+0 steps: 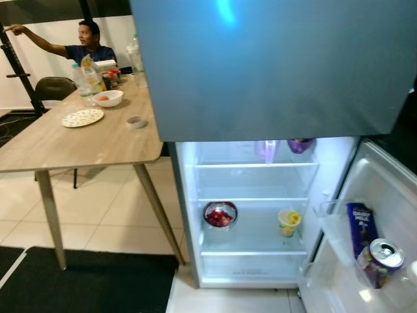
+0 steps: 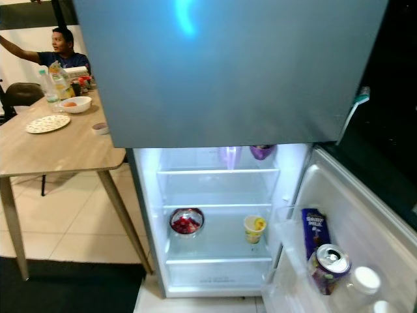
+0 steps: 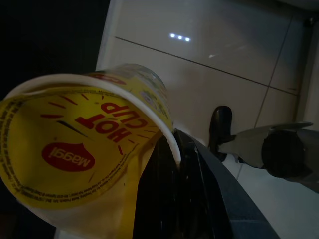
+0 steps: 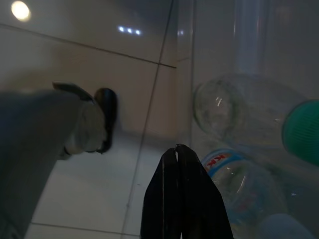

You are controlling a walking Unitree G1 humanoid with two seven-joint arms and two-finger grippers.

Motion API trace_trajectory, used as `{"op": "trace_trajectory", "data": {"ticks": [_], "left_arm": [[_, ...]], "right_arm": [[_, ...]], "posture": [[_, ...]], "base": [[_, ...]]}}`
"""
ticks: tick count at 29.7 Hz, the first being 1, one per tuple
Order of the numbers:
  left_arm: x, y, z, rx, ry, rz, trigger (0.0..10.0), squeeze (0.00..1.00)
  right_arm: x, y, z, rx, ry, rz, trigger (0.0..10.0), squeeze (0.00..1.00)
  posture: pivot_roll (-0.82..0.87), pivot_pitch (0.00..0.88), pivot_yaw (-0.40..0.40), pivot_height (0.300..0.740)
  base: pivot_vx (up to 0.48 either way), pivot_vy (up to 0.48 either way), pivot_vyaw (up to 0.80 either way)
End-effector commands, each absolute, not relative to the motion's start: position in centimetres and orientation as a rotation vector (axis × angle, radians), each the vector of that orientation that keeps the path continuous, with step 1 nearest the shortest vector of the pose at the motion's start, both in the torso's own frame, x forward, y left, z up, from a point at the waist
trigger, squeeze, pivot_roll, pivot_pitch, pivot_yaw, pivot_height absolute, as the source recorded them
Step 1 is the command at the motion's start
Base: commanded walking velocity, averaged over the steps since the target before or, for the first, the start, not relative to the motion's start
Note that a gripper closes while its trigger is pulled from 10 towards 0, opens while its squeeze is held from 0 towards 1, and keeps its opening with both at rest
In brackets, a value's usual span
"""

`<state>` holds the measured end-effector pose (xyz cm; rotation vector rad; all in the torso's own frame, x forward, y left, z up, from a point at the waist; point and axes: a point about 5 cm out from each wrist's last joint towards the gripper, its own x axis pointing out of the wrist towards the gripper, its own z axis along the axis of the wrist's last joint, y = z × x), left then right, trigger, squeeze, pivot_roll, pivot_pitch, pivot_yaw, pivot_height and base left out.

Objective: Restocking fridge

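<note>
The fridge (image 1: 260, 182) stands with its lower door swung wide and its inside lit. One shelf carries a bowl of red fruit (image 1: 220, 214) and a yellow cup (image 1: 288, 222). A purple chocolate bar (image 1: 361, 225) and a drink can (image 1: 383, 257) sit in the door rack (image 1: 326, 215). In the left wrist view my left gripper (image 3: 169, 149) is shut on a yellow Maggi Hot Cup noodle cup (image 3: 75, 149), held low over the tiled floor. My right gripper (image 4: 177, 149) hangs shut with nothing in it, beside clear bottles (image 4: 234, 109) behind the door's plastic.
A wooden table (image 1: 78, 140) stands left of the fridge, bearing a plate (image 1: 83, 117), a bowl (image 1: 108, 98) and bottles (image 1: 88, 75). A person (image 1: 88, 42) sits at its far end. A dark mat (image 1: 85, 283) lies on the floor under the table.
</note>
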<state>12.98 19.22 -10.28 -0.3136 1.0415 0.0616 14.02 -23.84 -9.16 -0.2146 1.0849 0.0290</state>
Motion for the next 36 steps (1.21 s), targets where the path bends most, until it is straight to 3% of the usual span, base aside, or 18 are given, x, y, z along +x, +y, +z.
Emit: {"op": "trace_trajectory", "data": {"ticks": [1,4,11,14,18,28,36], "left_arm": [[12.8,19.9,-10.2,-0.296,1.047,0.076,10.0,0.0],[12.8,20.0,-10.2,-0.296,1.048,0.076,10.0,0.0],[12.8,20.0,-10.2,-0.294,1.048,0.073,10.0,0.0],[12.9,19.9,-10.2,-0.292,1.047,0.066,10.0,0.0],[13.0,19.9,-10.2,-0.292,1.045,0.065,10.0,0.0],[12.3,20.1,-10.4,-0.29,1.059,0.075,10.0,0.0],[12.4,20.2,-10.3,-0.289,1.057,0.074,10.0,0.0]], "right_arm": [[16.3,-22.3,-8.4,-0.063,0.975,0.078,10.0,0.0],[17.0,-21.9,-8.1,-0.019,0.942,0.101,10.0,0.0],[21.8,-21.9,-5.2,0.067,0.73,0.13,10.0,0.0],[24.5,-22.8,-3.1,-0.047,0.633,0.094,10.0,0.0],[25.8,-23.8,-1.9,-0.163,0.599,0.06,10.0,0.0],[27.1,-26.5,0.2,-0.369,0.549,-0.013,10.0,0.0],[26.7,-28.6,0.6,-0.43,0.568,-0.101,10.0,0.0]], "posture": [[-0.08,0.006,0.018,0.74],[-0.08,0.006,0.018,0.74],[-0.08,0.007,0.019,0.74],[-0.08,0.006,0.02,0.74],[-0.08,0.006,0.02,0.74],[-0.07,0.007,0.013,0.74],[-0.07,0.008,0.012,0.74]], "base": [[0.0,0.0,0.0],[0.0,0.0,0.0],[0.0,0.0,0.0],[0.0,0.0,0.0],[0.0,0.0,0.0],[0.0,0.0,0.0],[0.0,0.0,0.0]]}}
